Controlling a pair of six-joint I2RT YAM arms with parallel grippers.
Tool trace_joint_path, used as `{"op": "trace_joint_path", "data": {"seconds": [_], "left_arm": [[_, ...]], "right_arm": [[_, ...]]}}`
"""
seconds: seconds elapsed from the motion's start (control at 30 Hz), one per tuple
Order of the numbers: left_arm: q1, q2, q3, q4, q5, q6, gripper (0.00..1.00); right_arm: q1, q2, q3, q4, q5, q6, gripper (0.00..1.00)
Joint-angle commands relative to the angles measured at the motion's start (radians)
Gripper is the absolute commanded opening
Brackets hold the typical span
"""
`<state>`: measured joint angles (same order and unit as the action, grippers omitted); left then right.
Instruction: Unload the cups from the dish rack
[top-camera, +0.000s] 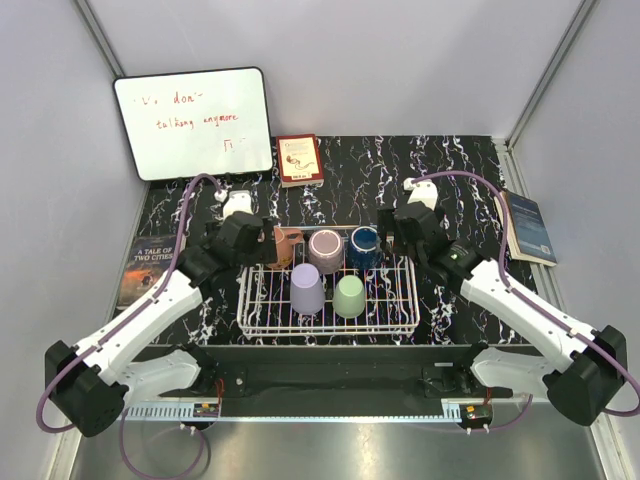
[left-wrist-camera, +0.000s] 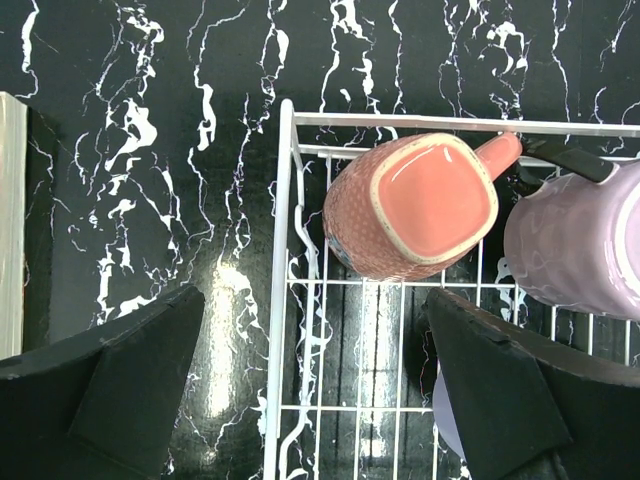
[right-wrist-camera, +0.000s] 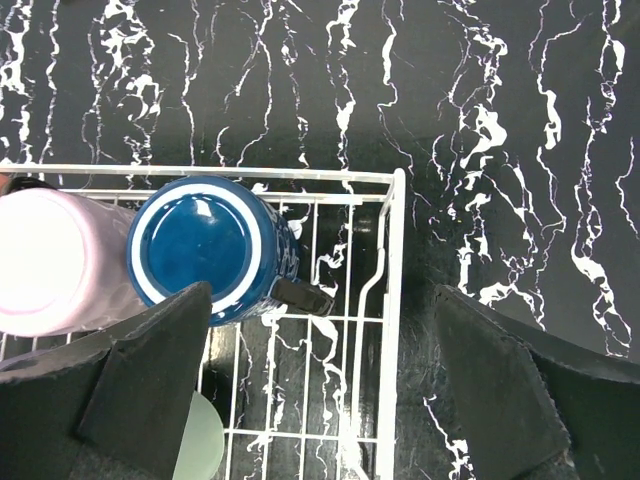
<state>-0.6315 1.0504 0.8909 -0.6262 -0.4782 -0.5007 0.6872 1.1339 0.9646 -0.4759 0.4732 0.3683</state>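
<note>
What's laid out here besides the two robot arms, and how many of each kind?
Cups: 5 (terracotta, mauve, dark blue, lavender, light green)
Books: 3 (left, back, right)
Dish rack: 1
Whiteboard: 1
Total: 10

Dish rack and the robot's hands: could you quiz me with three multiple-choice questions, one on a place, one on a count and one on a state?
1. Where in the dish rack is the dark blue cup?
A. far right corner
B. near left corner
C. dead centre

2. How many cups show in it from above?
A. three
B. five
C. eight

3. The left hand is
A. shut on a cup
B. open, holding nothing
C. out of sight

Answers:
1. A: it sits by the rack's far and right walls.
2. B: three stand in the back row and two in front.
3. B: its fingers stand wide apart.
</note>
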Motion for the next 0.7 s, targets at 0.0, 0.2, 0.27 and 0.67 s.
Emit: {"op": "trace_joint_path", "data": {"seconds": [0.0, 0.2, 0.27, 0.67], "left_arm": [[-0.004, -0.023, 0.059, 0.017, -0.039, -0.012, 0.99], [-0.004, -0.078, 0.034, 0.017, -0.036, -0.006, 0.99], [-0.004, -0.095, 0.025, 0.019, -0.036, -0.002, 0.99], [-0.004, -0.046, 0.025, 0.031, -0.019, 0.013, 0.99]], "right_arm": [[0.003, 0.027, 0.016, 0.025, 0.05, 0.003, 1.0], [0.003, 0.061, 0.031, 0.057, 0.01, 0.023, 1.0], [0.003, 0.061, 0.025, 0.097, -0.069, 0.037, 1.0], [0.003, 0.202, 0.079, 0.138, -0.218, 0.04, 1.0]]}}
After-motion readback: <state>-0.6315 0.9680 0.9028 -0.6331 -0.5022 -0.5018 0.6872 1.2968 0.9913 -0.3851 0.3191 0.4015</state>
